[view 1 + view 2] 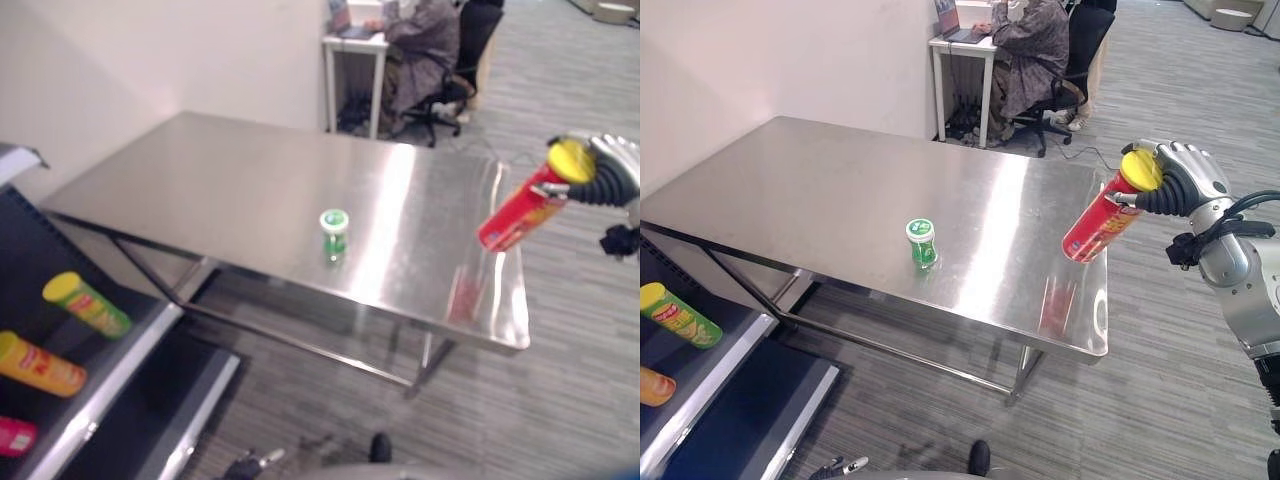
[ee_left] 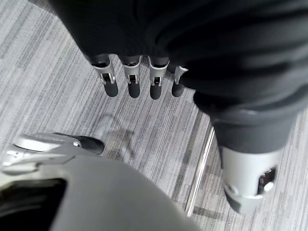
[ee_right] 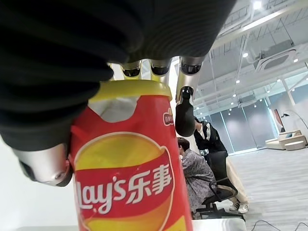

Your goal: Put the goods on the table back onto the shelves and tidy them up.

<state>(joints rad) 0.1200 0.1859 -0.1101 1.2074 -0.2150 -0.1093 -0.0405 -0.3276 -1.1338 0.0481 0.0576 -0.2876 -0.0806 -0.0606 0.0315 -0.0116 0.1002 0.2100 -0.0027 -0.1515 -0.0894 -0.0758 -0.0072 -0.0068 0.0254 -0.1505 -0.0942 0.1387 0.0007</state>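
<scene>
My right hand [image 1: 1180,180] is shut on a red crisp can with a yellow lid [image 1: 1103,222], [image 3: 130,183], held upright in the air over the right end of the steel table [image 1: 840,190]. A small green cup with a white lid [image 1: 921,242] stands upright near the table's middle front. On the dark shelves [image 1: 150,340] at lower left stand a green can with a yellow lid [image 1: 88,305], an orange can [image 1: 40,366] and a pink one [image 1: 14,436]. My left hand [image 2: 139,82] hangs over the carpet, its fingers straight and holding nothing.
A person [image 1: 1035,55] sits on an office chair at a white desk [image 1: 960,60] beyond the table's far edge. Grey carpet [image 1: 1160,380] lies to the right of the table and in front of it. A pale wall [image 1: 760,60] runs behind the table's left side.
</scene>
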